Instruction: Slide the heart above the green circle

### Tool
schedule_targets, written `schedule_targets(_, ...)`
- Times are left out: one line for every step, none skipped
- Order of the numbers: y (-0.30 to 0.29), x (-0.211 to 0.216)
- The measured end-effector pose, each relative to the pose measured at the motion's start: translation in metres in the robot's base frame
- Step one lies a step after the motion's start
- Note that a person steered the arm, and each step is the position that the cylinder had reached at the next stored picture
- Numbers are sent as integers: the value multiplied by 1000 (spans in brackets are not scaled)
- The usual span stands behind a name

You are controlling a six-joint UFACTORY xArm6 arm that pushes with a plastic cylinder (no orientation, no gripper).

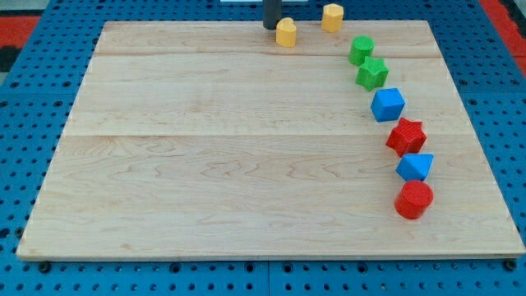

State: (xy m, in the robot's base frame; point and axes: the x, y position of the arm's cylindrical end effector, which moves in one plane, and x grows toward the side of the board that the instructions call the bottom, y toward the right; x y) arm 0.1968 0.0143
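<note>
The yellow heart sits near the board's top edge, left of the middle-right. My tip stands just to its left, touching or almost touching it. The green circle lies to the right of the heart and slightly lower, with a gap between them. A yellow hexagon-like block sits at the top edge, between the heart and the green circle and above both.
Down the view's right side run a green star, a blue cube, a red star, a blue triangular block and a red circle. The wooden board lies on a blue pegboard.
</note>
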Motion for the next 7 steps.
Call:
schedule_targets(-24, 2)
schedule_targets(-24, 4)
schedule_targets(-24, 13)
schedule_targets(-6, 15)
schedule_targets(46, 15)
schedule_targets(88, 15)
schedule_targets(109, 15)
